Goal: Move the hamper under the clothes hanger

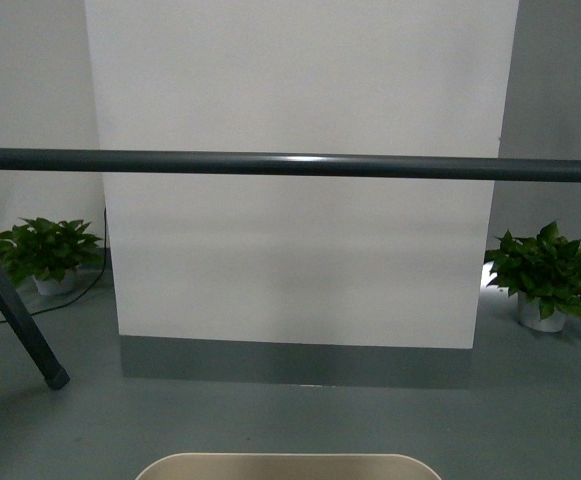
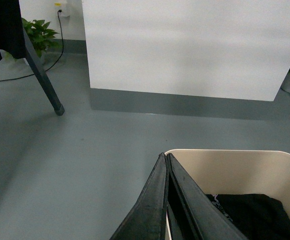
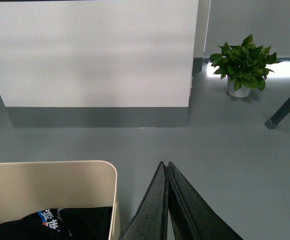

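Observation:
The cream hamper's far rim (image 1: 288, 462) shows at the bottom middle of the front view, on the grey floor in front of the clothes hanger. The hanger's dark grey bar (image 1: 290, 164) runs across the whole front view, with a slanted leg (image 1: 15, 312) at the left. The hamper (image 2: 234, 172) holds dark clothing (image 2: 254, 215). My left gripper (image 2: 164, 156) is shut and empty over the hamper's near-side rim corner. My right gripper (image 3: 163, 164) is shut and empty just beside the hamper's other side (image 3: 50, 185). Neither gripper shows in the front view.
A white panel with a grey base (image 1: 295, 200) stands behind the rack. Potted plants stand at the left (image 1: 48, 252) and right (image 1: 548, 275). Another rack leg (image 3: 284, 107) shows in the right wrist view. A dark garment (image 2: 0, 30) hangs at the rack's left end. A cable (image 2: 60, 45) runs along the floor.

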Motion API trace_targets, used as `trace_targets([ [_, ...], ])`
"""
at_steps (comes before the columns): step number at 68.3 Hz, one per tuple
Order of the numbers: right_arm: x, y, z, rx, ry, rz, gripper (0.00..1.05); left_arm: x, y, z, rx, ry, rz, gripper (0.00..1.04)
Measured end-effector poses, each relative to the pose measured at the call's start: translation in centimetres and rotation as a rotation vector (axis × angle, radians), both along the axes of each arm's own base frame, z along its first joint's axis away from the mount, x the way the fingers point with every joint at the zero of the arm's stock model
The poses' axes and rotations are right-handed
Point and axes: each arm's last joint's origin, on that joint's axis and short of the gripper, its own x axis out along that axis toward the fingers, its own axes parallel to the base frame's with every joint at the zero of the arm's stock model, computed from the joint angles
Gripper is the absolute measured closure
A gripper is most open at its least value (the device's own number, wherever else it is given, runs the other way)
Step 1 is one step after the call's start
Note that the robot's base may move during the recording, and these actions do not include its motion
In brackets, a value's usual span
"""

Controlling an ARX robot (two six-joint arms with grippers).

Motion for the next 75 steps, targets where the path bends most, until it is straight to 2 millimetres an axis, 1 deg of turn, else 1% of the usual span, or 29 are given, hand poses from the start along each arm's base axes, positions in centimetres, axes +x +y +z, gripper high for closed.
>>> trace_targets([
  [18, -0.8, 0.0, 0.3, 0.0, -0.011, 0.0, 1.03, -1.0, 0.0, 0.5, 0.002, -0.018, 0.0, 1.01],
  [52, -2.2, 0.0, 0.4, 0.0, -0.017, 0.0, 1.03, -2.8, 0.0, 1.0, 0.002, -0.032, 0.0, 1.01],
  [75, -2.7, 0.0, 0.4, 0.0, -0.017, 0.0, 1.03, -3.5, 0.0, 1.0, 0.002, -0.033, 0.0, 1.01],
])
